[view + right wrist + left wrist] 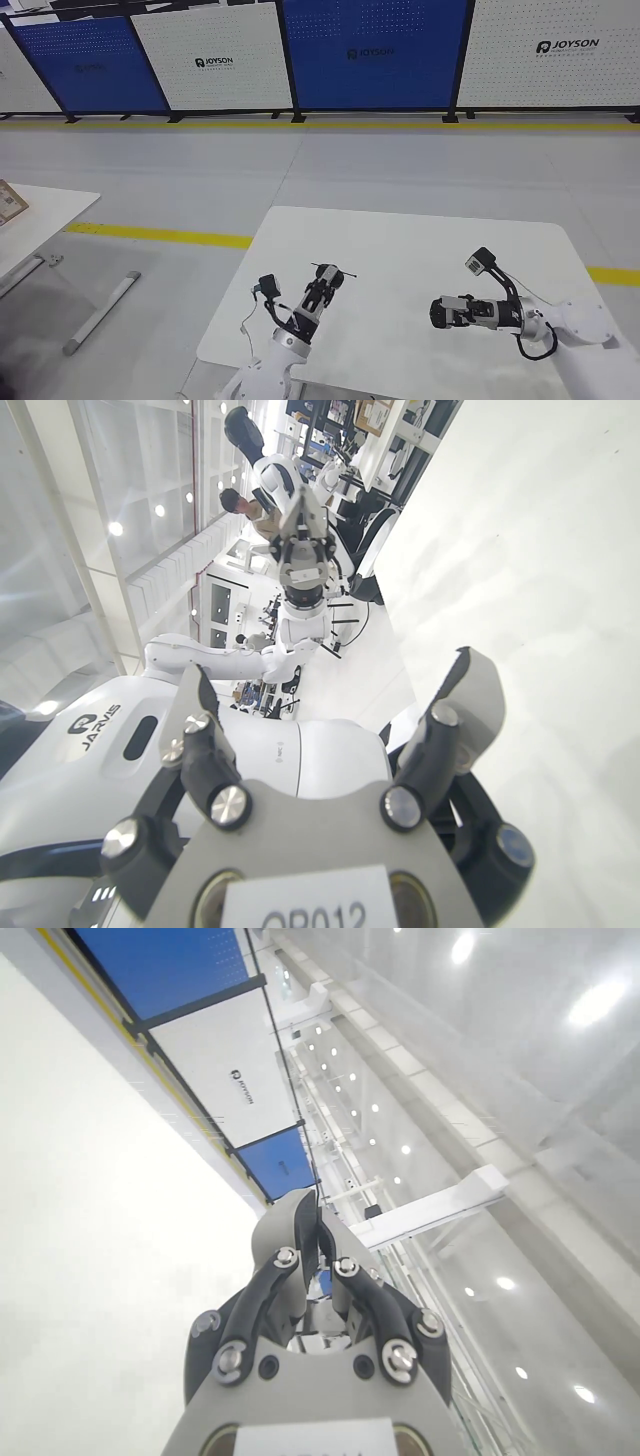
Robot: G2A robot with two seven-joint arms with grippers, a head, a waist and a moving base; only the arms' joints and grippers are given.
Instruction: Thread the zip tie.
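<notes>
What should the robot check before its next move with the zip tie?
1. Left gripper shut on the zip tie: ok.
2. Right gripper open and holding nothing: ok.
3. The two grippers well apart, not bumping: ok.
4. Right gripper close enough to take the tie: not ok, it is away across the table.
5. Which end of the tie is the head: cannot tell.

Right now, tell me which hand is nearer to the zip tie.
Left. The left hand is shut on the zip tie, which sticks out at its tip. The right hand is open and apart from it, pointing toward the left hand.
</notes>
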